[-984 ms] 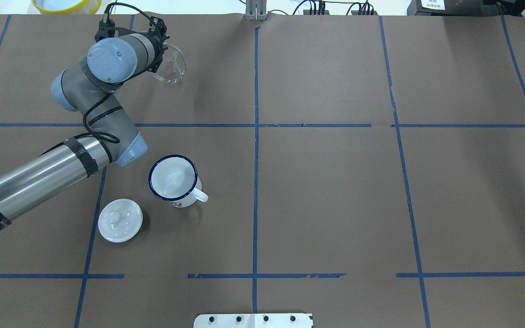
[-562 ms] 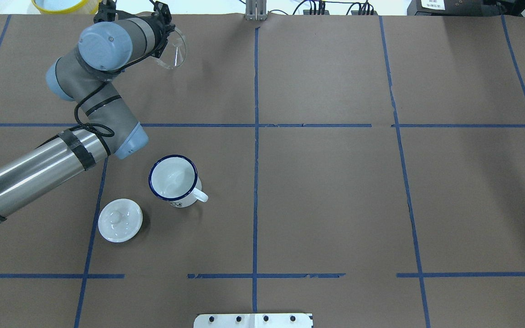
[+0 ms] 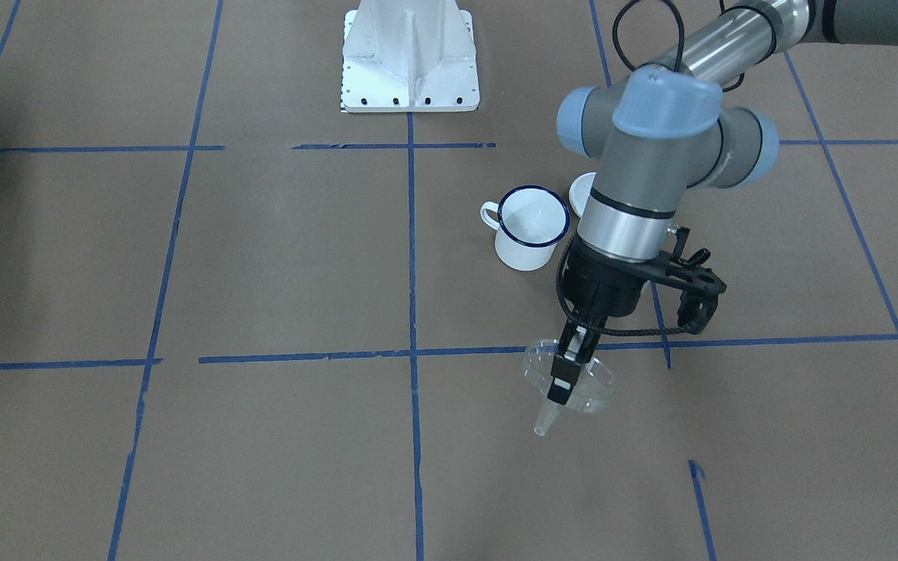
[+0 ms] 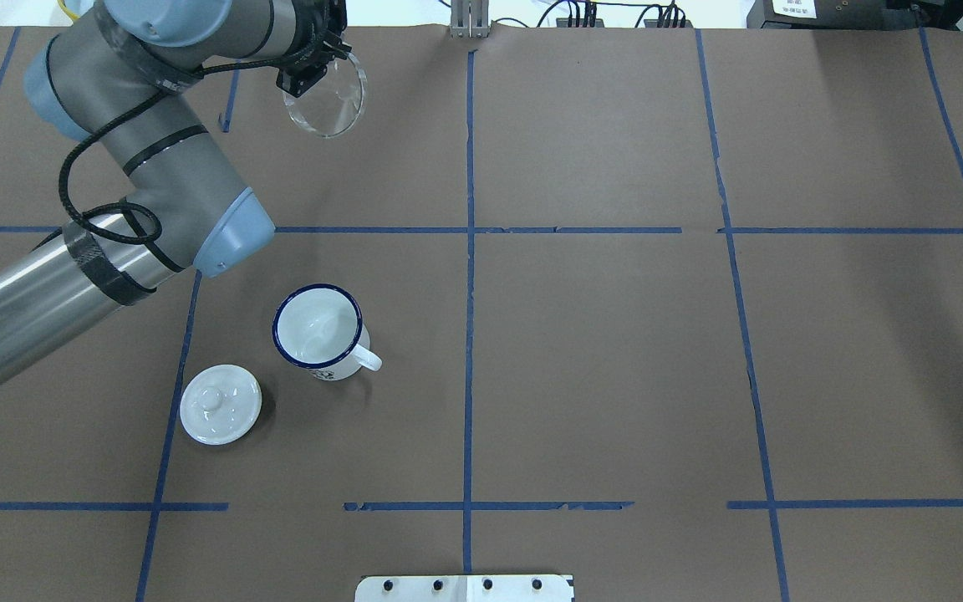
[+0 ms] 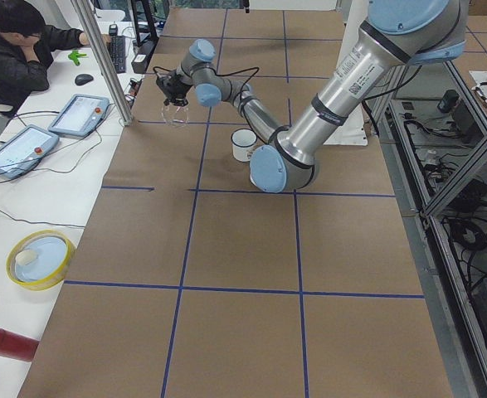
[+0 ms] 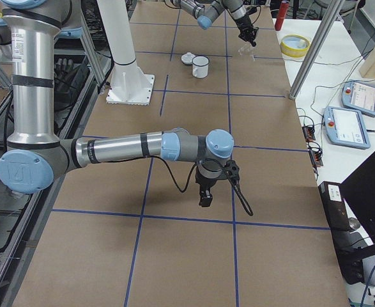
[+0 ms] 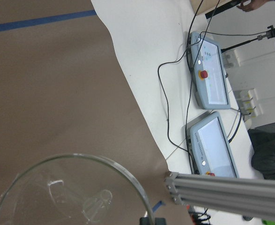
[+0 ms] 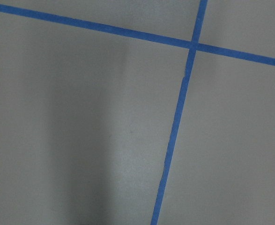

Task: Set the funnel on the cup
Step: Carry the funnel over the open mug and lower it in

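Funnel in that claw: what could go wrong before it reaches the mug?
The left gripper pinches the funnel only at its rim, and it hangs tilted; it might slip or swing.
The cup sits well away; a spout arriving tilted could catch the blue rim and tip it.
The lid beside the cup might get knocked.

white knobbed lid (image 4: 221,404) — flat on brown table (image 4: 615,334) | yellow-rimmed dish (image 5: 52,253) — on white bench alongside

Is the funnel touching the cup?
Apart. The overhead view shows the funnel held by the left gripper, a wide gap away from the cup.
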